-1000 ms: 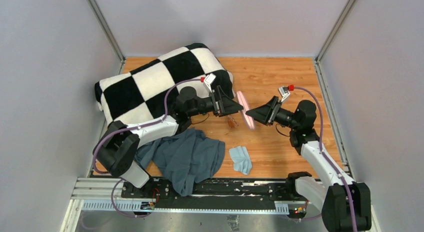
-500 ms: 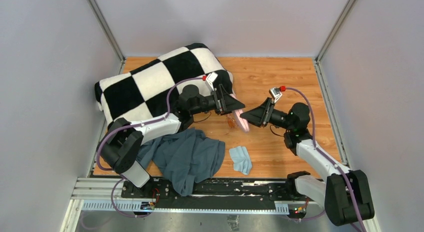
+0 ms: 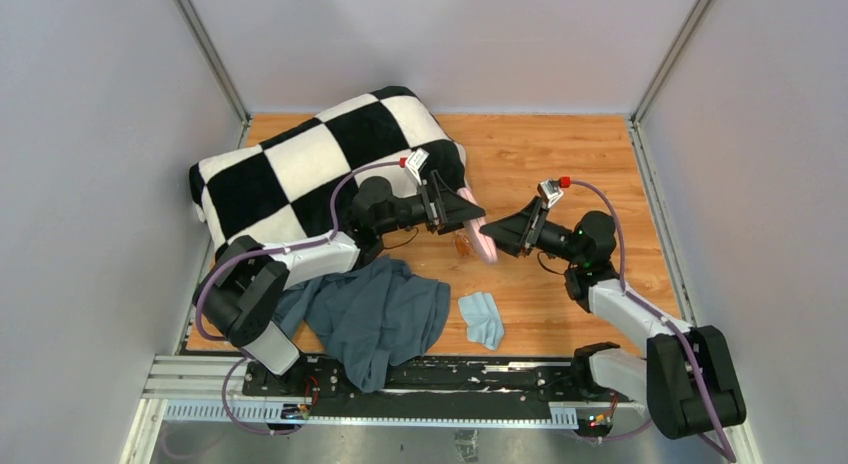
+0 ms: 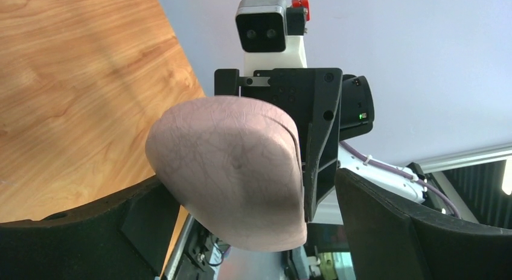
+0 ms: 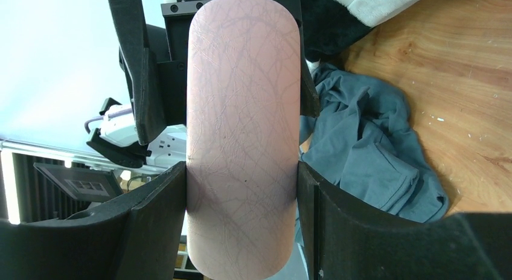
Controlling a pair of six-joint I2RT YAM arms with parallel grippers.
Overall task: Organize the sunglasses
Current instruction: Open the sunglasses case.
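Note:
My right gripper (image 3: 492, 232) holds the pink glasses case (image 3: 485, 248) above the table and is shut on it. In the right wrist view both fingers (image 5: 157, 219) press the sides of the case (image 5: 241, 111). My left gripper (image 3: 470, 209) faces it from the left, open, with its jaws straddling the far end of the case (image 4: 232, 171). A gap shows between the case and the right-hand finger (image 4: 386, 232). The sunglasses (image 3: 461, 245), with small amber lenses, lie on the wood just below the two grippers.
A black-and-white checkered blanket (image 3: 300, 169) is heaped at the back left. A grey-blue garment (image 3: 375, 314) lies crumpled near the left arm's base, with a small light-blue cloth (image 3: 482, 319) to its right. Grey walls close in three sides.
The right arm carried the pink case leftward toward the left gripper. The case's far end now sits between the left gripper's open jaws. The sunglasses stayed put.

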